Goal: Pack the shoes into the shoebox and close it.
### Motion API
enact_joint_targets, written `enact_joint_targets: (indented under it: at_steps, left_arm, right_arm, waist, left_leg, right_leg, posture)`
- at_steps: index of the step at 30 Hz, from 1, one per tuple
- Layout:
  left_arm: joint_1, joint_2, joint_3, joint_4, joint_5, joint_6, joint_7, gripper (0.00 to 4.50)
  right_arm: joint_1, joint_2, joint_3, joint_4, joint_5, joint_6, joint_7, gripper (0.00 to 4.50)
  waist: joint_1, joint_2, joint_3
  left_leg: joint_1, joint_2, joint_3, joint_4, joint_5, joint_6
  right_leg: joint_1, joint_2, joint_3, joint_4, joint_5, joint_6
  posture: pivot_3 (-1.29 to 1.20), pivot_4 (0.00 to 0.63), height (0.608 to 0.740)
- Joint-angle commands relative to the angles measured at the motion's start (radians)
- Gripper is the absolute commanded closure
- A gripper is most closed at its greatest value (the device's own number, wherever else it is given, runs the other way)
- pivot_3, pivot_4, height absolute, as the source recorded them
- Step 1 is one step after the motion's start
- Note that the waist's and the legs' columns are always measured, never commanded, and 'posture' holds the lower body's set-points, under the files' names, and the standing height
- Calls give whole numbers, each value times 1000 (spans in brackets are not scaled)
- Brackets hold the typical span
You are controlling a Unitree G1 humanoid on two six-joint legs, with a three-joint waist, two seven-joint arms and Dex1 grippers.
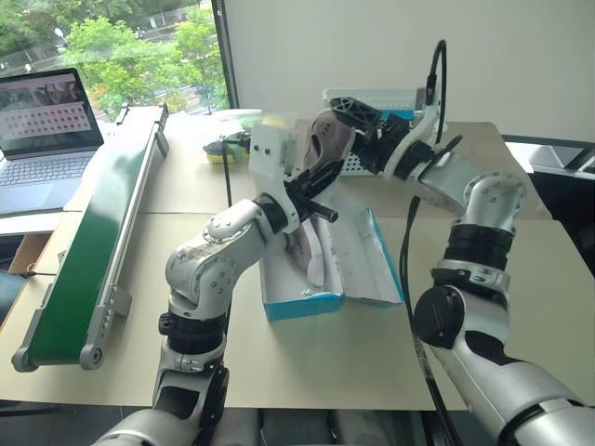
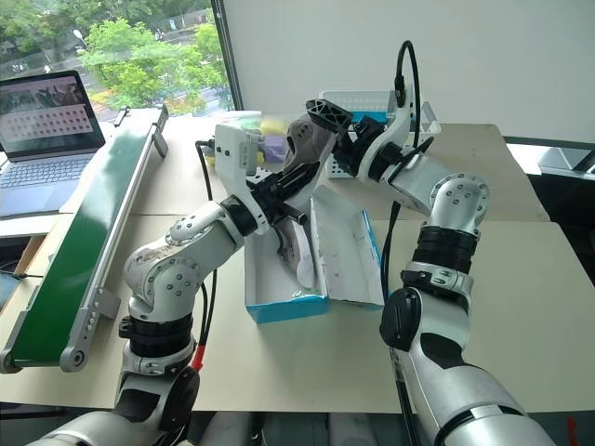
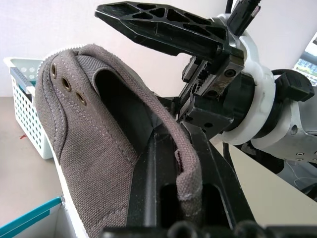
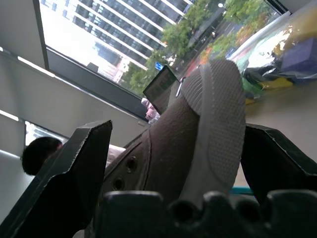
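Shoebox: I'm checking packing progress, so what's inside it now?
Inside the open shoebox one shoe lies on the white lining. The left arm covers part of it. The other shoe is above the box, in the left gripper.

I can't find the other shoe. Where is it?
The second shoe already lies inside the open blue shoebox on the table, below the grey shoe held up by the left tool.

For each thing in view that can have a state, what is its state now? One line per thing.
shoebox: open on the table, one shoe already inside.
shoe in the box: lying in the open box.
held shoe: in the air above the box, clamped at its heel rim.
left pincer: shut on the held shoe.
right pincer: open, its fingers on either side of the shoe's toe.
laptop: lid up, screen on.
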Motion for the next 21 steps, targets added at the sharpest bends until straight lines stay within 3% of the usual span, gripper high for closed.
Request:
enact_joint_targets:
  at_steps: [1, 11, 15, 16, 21]
  left_arm:
    - [-45, -2, -6, -16, -28, -10, -33, 4500]
    - [-49, 20, 17, -40, -74, 58, -40, 4500]
    - [-16, 54, 75, -88, -137, 146, -9, 4500]
    - [-10, 60, 96, -96, -157, 166, 2, 3727]
    - [-11, 115, 171, -124, -253, 260, 27, 1999]
  right_arm:
    - [19, -16, 31, -72, 25, 29, 16, 757]
    - [34, -5, 48, -94, 37, 19, 3, 3939]
    - [32, -13, 58, -87, 23, 6, 6, 4091]
    - [32, -16, 62, -84, 19, 2, 8, 4094]
    - [36, -38, 93, -72, -16, -23, 33, 4110]
  waist:
    - [0, 0, 0]
    - [-2, 0, 0]
    - [-3, 0, 0]
    - [-4, 0, 0]
    - [-1, 0, 0]
  left_leg:
    - [0, 0, 0, 0, 0, 0]
    - [0, 0, 0, 0, 0, 0]
    - [0, 0, 0, 0, 0, 0]
    - [0, 0, 0, 0, 0, 0]
    - [0, 0, 0, 0, 0, 0]
  right_leg:
    - [0, 0, 0, 0, 0, 0]
    - [0, 0, 0, 0, 0, 0]
    - [0, 0, 0, 0, 0, 0]
    - [0, 0, 0, 0, 0, 0]
    - [0, 0, 0, -1, 0, 0]
  posture:
    - [0, 150, 740]
    - [0, 150, 740]
    - [0, 150, 740]
    - [0, 150, 740]
    - [0, 150, 740]
